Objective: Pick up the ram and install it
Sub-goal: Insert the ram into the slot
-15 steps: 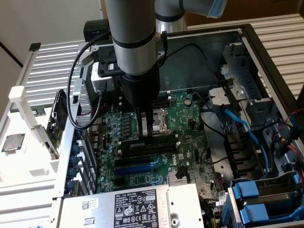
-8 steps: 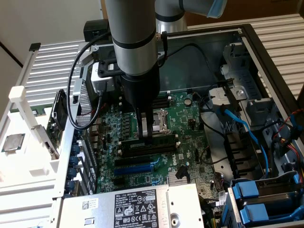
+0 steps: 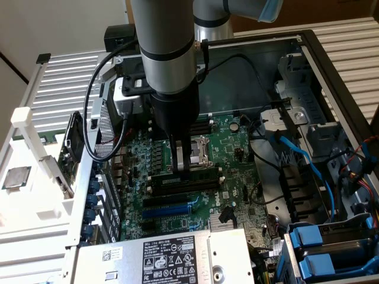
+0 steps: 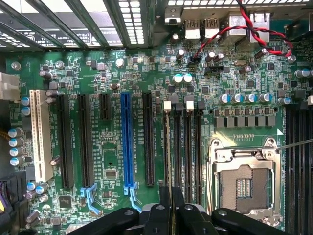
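The ram (image 4: pixel 168 147) shows edge-on as a thin strip standing along the memory slot nearest the black expansion slots, one end at the white clip (image 4: pixel 167 105). My gripper (image 4: pixel 171 188) is shut on it, the two black fingers pressed against its sides. In the exterior view the gripper (image 3: pixel 185 170) reaches straight down inside the open computer case onto the row of memory slots (image 3: pixel 183 183), beside the processor socket (image 3: pixel 198 151). The fingers hide the part of the ram between them.
The empty processor socket (image 4: pixel 244 188) lies close beside the memory slots. A blue expansion slot (image 4: pixel 127 142) and black ones flank the other side. A power supply (image 3: pixel 172 257), blue drive caddies (image 3: pixel 320 248) and a blue cable (image 3: pixel 296 154) crowd the case. A silver chip (image 3: pixel 16 176) rests outside.
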### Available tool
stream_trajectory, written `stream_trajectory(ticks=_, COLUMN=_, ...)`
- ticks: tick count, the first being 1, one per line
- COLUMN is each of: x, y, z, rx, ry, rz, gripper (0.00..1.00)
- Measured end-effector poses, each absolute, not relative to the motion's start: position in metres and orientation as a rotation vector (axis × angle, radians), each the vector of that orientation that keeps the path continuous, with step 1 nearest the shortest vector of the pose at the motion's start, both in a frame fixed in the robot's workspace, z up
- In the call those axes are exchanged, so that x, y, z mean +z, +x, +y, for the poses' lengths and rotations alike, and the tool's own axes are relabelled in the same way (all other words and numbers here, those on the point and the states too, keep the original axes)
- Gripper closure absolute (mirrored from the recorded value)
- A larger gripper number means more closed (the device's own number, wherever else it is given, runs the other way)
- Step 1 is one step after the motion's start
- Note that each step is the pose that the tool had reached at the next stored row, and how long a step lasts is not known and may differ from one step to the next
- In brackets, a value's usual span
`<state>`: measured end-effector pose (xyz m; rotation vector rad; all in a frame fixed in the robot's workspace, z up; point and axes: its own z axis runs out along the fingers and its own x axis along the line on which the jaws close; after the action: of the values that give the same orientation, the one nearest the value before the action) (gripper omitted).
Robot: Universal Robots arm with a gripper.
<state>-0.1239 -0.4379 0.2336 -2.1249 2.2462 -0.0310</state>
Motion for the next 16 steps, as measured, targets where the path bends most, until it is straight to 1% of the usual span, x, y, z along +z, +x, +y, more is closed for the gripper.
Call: stream_trajectory(ticks=16, x=0.2322, y=-0.1239, z=-0.4371, rx=-0.031, ry=-2.125, rz=2.247, gripper=0.87)
